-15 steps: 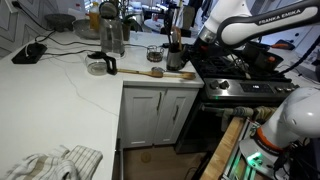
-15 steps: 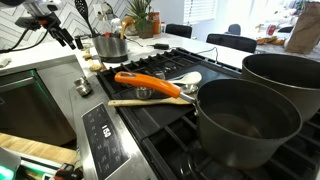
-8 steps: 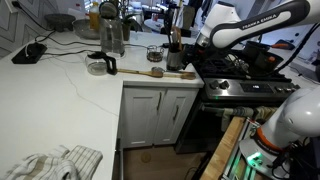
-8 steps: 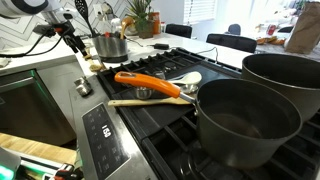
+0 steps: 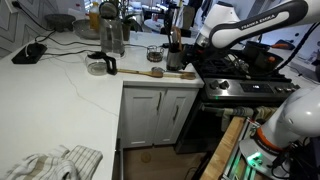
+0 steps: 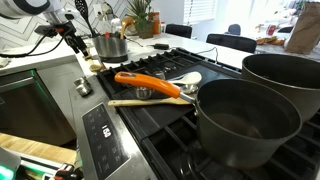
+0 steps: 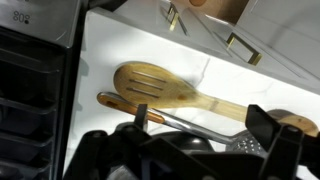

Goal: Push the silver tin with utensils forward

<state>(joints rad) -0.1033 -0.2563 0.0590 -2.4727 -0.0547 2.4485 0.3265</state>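
The silver tin [image 5: 176, 59] stands on the white counter beside the stove and also shows in an exterior view [image 6: 110, 46]. Dark-handled utensils [image 5: 172, 40] stand upright in it, their heads spreading above the rim [image 6: 98, 15]. My gripper [image 6: 70, 33] hangs close beside the tin at the height of the utensils; in an exterior view [image 5: 190, 42] it is on the stove side. In the wrist view the gripper [image 7: 200, 120] is open, and a metal-handled utensil [image 7: 180, 117] crosses between its dark fingers [image 7: 260, 122]. The tin's body is hidden there.
A wooden slotted spoon [image 7: 160, 85] lies on the counter [image 5: 60, 90] near the tin. A glass jar [image 5: 154, 53] and a tall pitcher [image 5: 112, 35] stand beyond. On the stove lie two large pots [image 6: 240, 120], the nearer with a long orange handle.
Between one second and half a second ago the arm moved in closer to the tin and utensils. Since then nothing has visibly moved.
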